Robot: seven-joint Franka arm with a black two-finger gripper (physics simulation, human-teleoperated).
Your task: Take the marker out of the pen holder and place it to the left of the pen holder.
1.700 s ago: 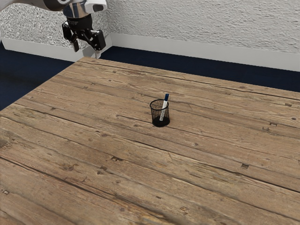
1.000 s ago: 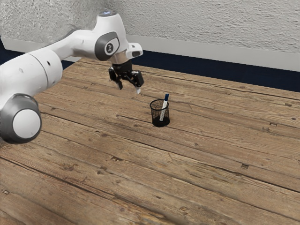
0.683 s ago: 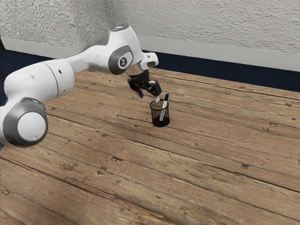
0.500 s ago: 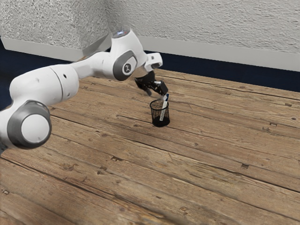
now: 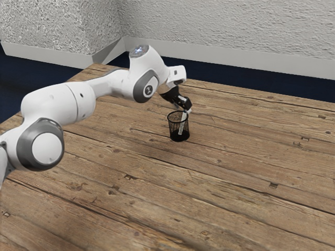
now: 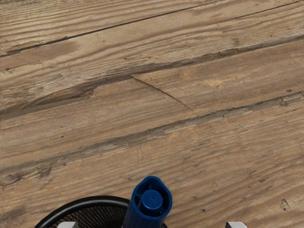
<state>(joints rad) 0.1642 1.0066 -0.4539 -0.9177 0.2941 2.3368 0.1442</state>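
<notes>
The black two-finger gripper [image 5: 184,109] was found released, its pale fingertips [image 6: 236,224] set wide apart with the blue end between them and nothing clasped. In the exterior view it stood over the black wire-mesh pen holder [image 5: 179,138], near the centre of the frame. The white marker with a blue end [image 5: 182,124] remained inside the holder, tilted toward the frame's right, its upper end above the rim; the rim presumably propped it. The white jointed arm [image 5: 57,104] reached in from the left of the frame, apparently to straddle that exposed end. The holder stood upright on the brown plank table [image 5: 235,178]. Closing, then a lift along the marker's lean, was judged next; a sideways pull risked tipping the holder.
</notes>
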